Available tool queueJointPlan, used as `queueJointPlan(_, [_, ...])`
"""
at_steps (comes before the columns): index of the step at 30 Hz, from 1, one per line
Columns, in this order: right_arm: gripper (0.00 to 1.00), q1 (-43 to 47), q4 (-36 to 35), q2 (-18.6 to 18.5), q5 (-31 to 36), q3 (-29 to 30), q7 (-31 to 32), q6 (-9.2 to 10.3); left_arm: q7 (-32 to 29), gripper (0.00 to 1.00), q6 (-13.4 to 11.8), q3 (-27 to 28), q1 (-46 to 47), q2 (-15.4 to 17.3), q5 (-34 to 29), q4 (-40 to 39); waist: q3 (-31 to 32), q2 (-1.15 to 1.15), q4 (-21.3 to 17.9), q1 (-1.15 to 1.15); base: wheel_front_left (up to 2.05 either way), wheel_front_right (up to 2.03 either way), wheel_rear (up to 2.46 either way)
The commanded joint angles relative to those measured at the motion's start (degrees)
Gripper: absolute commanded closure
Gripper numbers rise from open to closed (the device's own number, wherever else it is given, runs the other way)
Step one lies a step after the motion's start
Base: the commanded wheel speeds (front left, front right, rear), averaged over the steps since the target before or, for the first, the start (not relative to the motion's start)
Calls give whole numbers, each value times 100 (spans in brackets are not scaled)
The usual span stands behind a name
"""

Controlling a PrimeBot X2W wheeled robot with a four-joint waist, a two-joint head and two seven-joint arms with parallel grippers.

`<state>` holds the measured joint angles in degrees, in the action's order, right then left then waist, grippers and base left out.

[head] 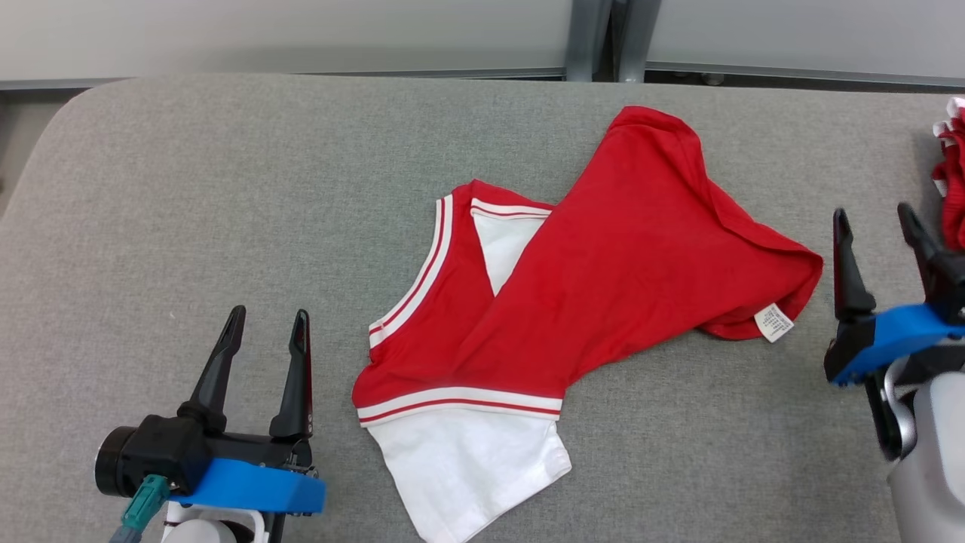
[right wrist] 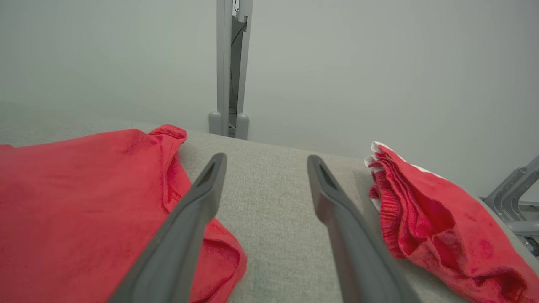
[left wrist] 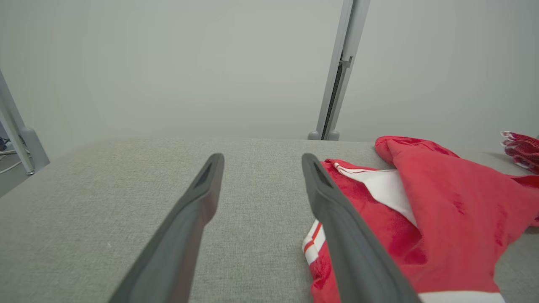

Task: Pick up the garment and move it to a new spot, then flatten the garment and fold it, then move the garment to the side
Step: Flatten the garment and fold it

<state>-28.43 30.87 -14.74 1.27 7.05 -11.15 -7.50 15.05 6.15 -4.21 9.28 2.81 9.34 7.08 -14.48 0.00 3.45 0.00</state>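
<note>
The left gripper (head: pixel 271 311) and right gripper (head: pixel 872 209) stand wide, holding nothing. The garment (head: pixel 603 256) lies rumpled on the table (head: pixel 188 188) between them, its red end just left of the right gripper. Another red cloth (head: pixel 951 181) lies at that gripper's right.

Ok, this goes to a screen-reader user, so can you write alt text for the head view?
A red and white garment lies rumpled, partly folded over itself, in the middle of a grey table. The left gripper at lower left and the right gripper at the right edge are open, holding nothing; another red cloth sits at far right.
</note>
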Motion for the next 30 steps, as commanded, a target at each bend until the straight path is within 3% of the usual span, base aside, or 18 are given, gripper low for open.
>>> queueJointPlan(1, [0,316,-239,74,-55,20,93,2,17,0,8,25,-49,19,-48,-42,59,0,-91,0,0,0,0])
queueJointPlan(7, [0,1380,-1261,258,-204,-93,580,3,17,0,36,63,-76,20,-82,-88,30,0,-168,0,0,0,0])
queueJointPlan(12, [0,1604,-1559,309,-297,-118,843,2,17,0,49,12,28,20,-98,-109,-84,0,-121,0,0,0,0])
queueJointPlan(27, [0,1076,-601,123,-209,-141,958,2,17,0,96,-4,246,19,-75,-59,-427,0,245,0,0,0,0])
queueJointPlan(28, [14,1022,-503,119,-220,-161,963,2,17,0,92,-6,256,19,-74,-57,-442,0,259,0,0,0,0])
queueJointPlan(29, [69,974,-406,131,-241,-198,959,2,17,0,94,-5,267,19,-72,-54,-450,0,268,0,0,0,0])
queueJointPlan(30, [100,941,-323,135,-251,-243,945,2,17,0,97,-8,275,19,-70,-50,-452,0,277,0,0,0,0])
